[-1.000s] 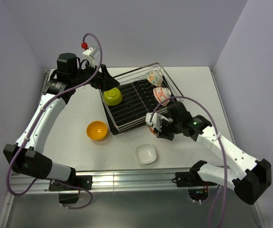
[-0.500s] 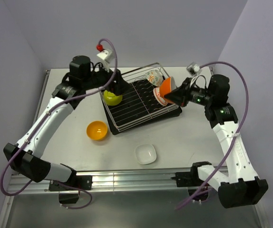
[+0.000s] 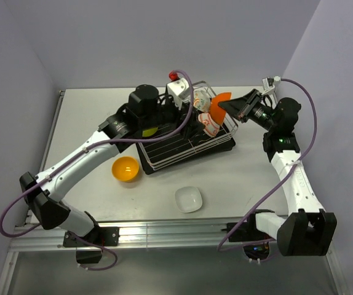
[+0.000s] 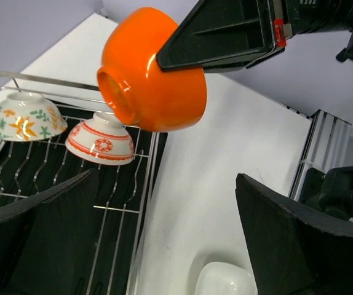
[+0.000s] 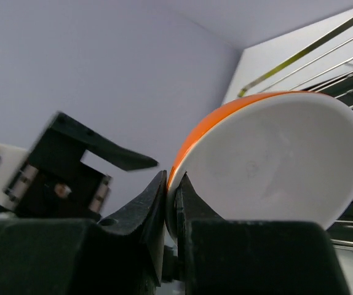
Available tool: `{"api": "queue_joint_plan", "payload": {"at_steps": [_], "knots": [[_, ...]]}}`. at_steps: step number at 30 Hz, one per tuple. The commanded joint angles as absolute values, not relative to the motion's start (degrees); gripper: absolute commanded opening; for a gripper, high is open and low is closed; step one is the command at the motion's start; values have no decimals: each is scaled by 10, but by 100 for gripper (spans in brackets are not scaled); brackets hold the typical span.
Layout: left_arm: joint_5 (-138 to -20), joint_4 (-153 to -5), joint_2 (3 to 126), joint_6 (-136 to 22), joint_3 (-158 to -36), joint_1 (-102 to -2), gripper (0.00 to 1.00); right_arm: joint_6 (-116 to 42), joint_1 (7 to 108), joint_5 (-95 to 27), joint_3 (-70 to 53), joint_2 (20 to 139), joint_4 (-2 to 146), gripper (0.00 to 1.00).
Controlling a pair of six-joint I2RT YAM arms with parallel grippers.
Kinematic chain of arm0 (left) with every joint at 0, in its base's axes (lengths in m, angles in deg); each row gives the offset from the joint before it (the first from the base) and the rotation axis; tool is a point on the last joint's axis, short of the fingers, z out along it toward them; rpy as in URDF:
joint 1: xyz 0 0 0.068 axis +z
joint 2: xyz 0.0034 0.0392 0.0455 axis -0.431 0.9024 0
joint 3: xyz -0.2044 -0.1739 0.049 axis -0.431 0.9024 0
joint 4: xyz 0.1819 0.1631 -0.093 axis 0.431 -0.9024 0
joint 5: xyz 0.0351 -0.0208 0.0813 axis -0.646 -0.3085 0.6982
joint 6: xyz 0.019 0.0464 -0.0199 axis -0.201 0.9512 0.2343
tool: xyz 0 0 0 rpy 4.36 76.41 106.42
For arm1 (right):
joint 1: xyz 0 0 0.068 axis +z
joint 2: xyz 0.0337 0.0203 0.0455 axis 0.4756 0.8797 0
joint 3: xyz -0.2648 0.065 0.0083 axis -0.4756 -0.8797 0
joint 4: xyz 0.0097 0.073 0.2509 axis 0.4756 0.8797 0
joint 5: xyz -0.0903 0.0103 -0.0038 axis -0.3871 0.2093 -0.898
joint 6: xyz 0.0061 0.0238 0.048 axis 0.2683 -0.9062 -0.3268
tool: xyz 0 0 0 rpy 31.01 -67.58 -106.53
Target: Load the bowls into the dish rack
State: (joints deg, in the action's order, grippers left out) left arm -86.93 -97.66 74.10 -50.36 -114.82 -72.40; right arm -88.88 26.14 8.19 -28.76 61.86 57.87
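**Right gripper** (image 5: 171, 206): jaws clamped on the rim of the held bowl (image 4: 152, 77), which is orange outside and white inside. The bowl is in the air above the far right corner of the rack (image 3: 167, 150).

**Left gripper** (image 4: 163, 178): jaws wide and empty, above the rack, facing that bowl.

**In the rack:**
- Leaf bowl (image 4: 23, 120) and red-patterned bowl (image 4: 99, 141), side by side.
- Green bowl (image 3: 150, 131), partly hidden under the left arm.

**On the tabletop** (image 3: 90, 117): orange bowl (image 3: 125, 168) and white bowl (image 3: 188, 198), upright and apart.

Glossy, smooth finish is shown by orange bowl (image 4: 152, 80); dish rack (image 4: 147, 184) is made of shiny metal wire; fingers (image 4: 287, 233): matt blk plastic; bench (image 4: 226, 160): matt.
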Motion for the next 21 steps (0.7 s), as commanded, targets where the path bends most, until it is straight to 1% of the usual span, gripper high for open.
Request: {"api": "queue_joint_plan", "payload": {"at_steps": [1,6,8,13,21], "knots": [[-810,-952,759,-554,-1185,-742,100,-1051,254,61,-305,624,445,0],[-814,-943,782,-594,-1196,-760,99,-1149,251,44,-359,641,362,0],[-790,-943,794,-586,-1199,-775,99,-1187,251,35,-378,643,329,0],[-782,-947,823,-583,-1209,-783,100,-1254,247,33,-395,646,297,0],[-745,-961,862,-553,-1235,-789,100,-1297,251,42,-400,646,292,0]]}}
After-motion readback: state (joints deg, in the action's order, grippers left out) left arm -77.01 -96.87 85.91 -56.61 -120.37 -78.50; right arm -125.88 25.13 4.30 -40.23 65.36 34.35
